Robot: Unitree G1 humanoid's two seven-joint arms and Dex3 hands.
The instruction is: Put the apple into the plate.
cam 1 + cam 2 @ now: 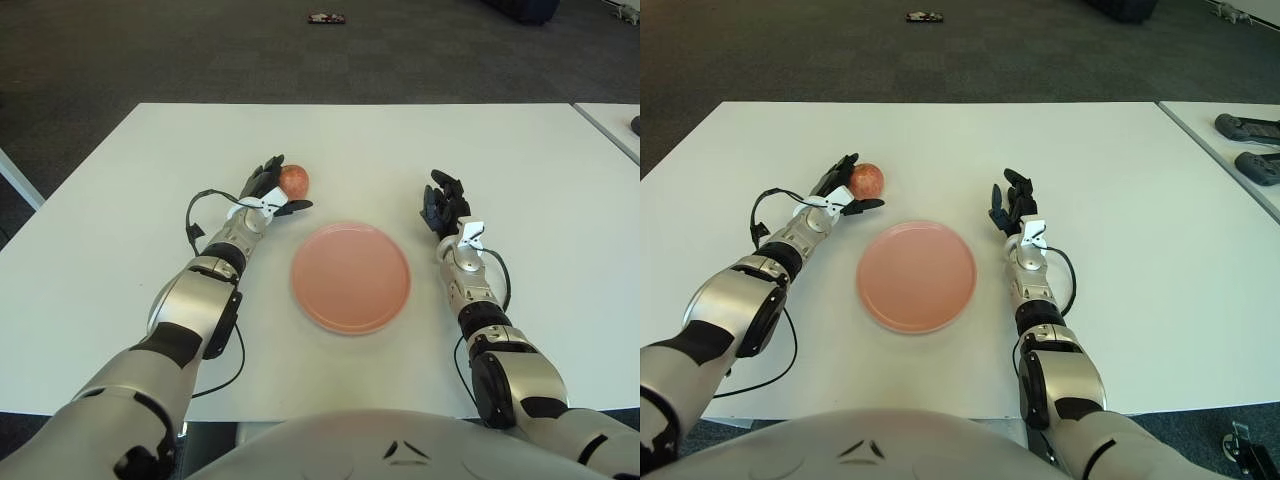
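A: Left hand (266,193) fingers (262,177) are spread around the apple (293,180), not clamped. Dark fingers sit on its left and far side, thumb (296,207) juts out below it toward the plate. Can't confirm contact on either side. Calling it cupped, no grip.

B: Apple location?

A: On the white table (120,200), up and left of the pink plate (350,277), clearly apart from the rim. Plate holds nothing.

B: Right hand?

A: Right hand (443,207) shows to the right of the plate, fingers loosely extended, holding nothing. Idle.

B: Risks?

A: Main one: apple is round and loose on a smooth top. If the fingers close unevenly, the first one to touch nudges it and it rolls away across the table. Second: thumb sits low, near the surface. If it closes under the apple's widest part rather than across it, the apple likely squeezes out upward on lift.

B: And on transfer?

A: Plate is shallow. A drop from height or near the rim could let the apple roll off again. Cable loop (192,215) at the left wrist looks slack; snagging looks unlikely, though.
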